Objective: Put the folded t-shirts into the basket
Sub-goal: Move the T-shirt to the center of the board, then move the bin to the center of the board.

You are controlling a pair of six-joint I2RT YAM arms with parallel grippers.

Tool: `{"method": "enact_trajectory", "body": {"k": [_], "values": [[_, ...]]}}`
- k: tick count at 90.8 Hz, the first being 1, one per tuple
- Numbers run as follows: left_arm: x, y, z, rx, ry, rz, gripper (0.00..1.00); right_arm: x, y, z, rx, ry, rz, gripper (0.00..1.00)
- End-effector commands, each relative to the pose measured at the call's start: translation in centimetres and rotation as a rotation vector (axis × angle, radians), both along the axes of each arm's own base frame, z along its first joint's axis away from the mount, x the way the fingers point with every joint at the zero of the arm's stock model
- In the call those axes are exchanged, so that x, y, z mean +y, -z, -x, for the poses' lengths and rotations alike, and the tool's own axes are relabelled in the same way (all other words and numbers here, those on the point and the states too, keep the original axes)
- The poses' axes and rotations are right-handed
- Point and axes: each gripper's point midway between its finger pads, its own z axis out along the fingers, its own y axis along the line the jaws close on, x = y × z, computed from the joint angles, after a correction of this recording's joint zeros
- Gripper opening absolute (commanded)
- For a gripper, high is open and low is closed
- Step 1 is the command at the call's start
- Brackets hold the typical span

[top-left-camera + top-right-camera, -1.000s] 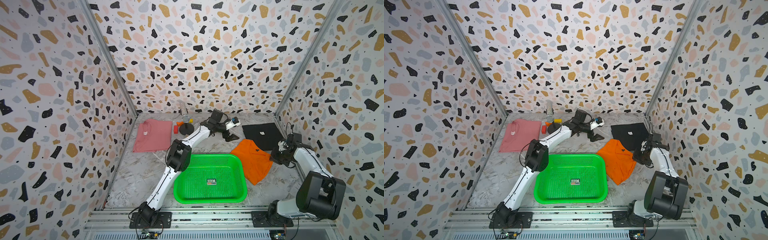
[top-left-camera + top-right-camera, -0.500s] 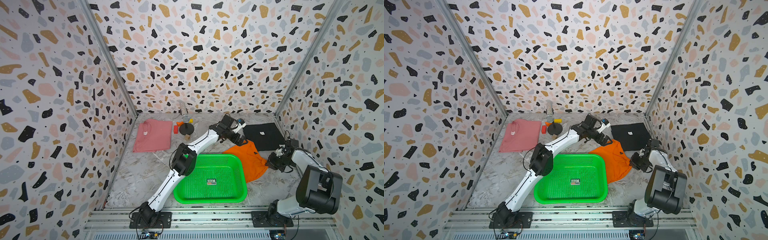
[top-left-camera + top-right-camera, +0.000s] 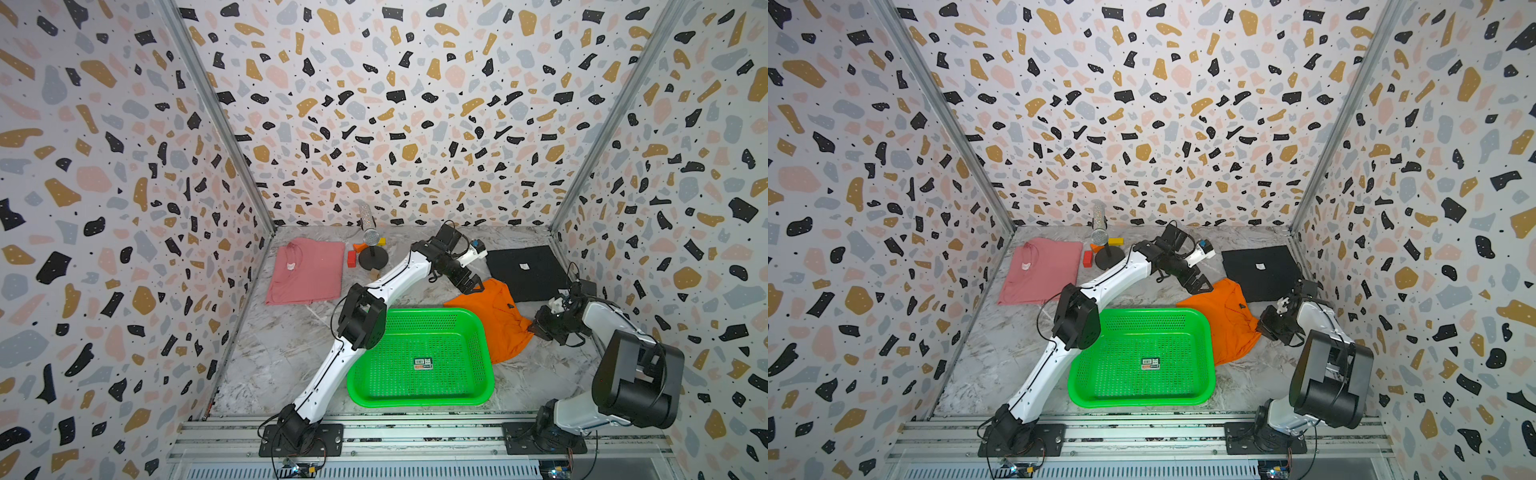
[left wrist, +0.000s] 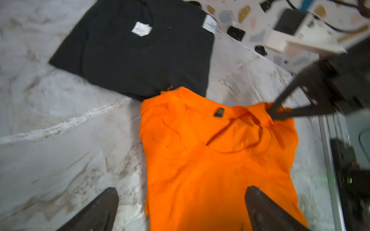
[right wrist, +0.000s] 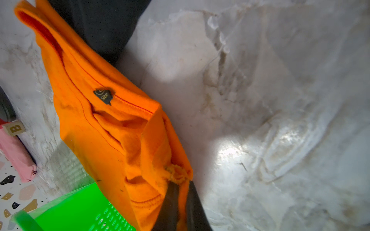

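The orange t-shirt (image 3: 496, 322) (image 3: 1229, 330) lies rumpled beside the right rim of the green basket (image 3: 415, 401) (image 3: 1142, 402). My right gripper (image 3: 534, 328) (image 5: 181, 184) is shut on the shirt's bunched right edge (image 5: 112, 130). My left gripper (image 3: 471, 286) (image 4: 181, 190) hovers open over the shirt's far corner (image 4: 220, 160), with nothing between its fingers. The black t-shirt (image 3: 525, 272) (image 4: 140, 56) lies flat at the back right. The pink t-shirt (image 3: 307, 270) (image 3: 1042, 270) lies flat at the back left. Only a sticker shows inside the basket.
A small stand with a round black base (image 3: 372, 257) and coloured blocks (image 3: 352, 259) sit at the back between the pink shirt and the left arm. A wooden letter block (image 5: 15, 128) lies near them. Patterned walls close three sides, and a metal rail (image 3: 415, 432) runs along the front.
My right gripper has dragged the orange t-shirt left and forward against the basket, rumpling it. The left gripper has swung right from the back centre to above the shirt's far corner.
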Motion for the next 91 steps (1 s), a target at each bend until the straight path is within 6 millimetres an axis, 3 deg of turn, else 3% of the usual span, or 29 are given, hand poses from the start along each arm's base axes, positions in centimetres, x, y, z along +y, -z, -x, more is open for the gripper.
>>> {"method": "enact_trajectory", "body": {"k": [1, 15, 28, 46, 58, 74, 91], "values": [[5.1, -3.7, 4.7, -0.183, 0.309, -0.143, 1.0, 0.0, -1.4, -0.7, -0.036, -0.032, 0.006, 0.0], [12.3, -1.2, 6.3, -0.135, 0.431, -0.345, 0.96, -0.1, -1.7, -0.8, -0.049, -0.036, 0.016, 0.0], [16.8, 1.0, 6.4, -0.102, 0.433, -0.444, 0.92, 0.0, -1.9, -0.9, -0.059, -0.041, 0.01, 0.0], [19.1, 4.6, 5.4, -0.162, 0.403, -0.553, 0.85, 0.2, -2.0, -1.2, -0.067, -0.043, -0.007, 0.0], [20.6, 6.1, 4.5, -0.192, 0.396, -0.62, 0.66, 0.1, -2.2, -1.0, -0.072, -0.048, 0.002, 0.0], [22.9, 5.7, 3.9, -0.193, 0.362, -0.623, 0.26, 0.2, -2.5, -1.1, -0.084, -0.049, 0.002, 0.0], [27.0, 5.5, 4.1, -0.232, 0.365, -0.664, 0.22, 0.3, -2.4, -1.3, -0.087, -0.051, -0.01, 0.0]]}}
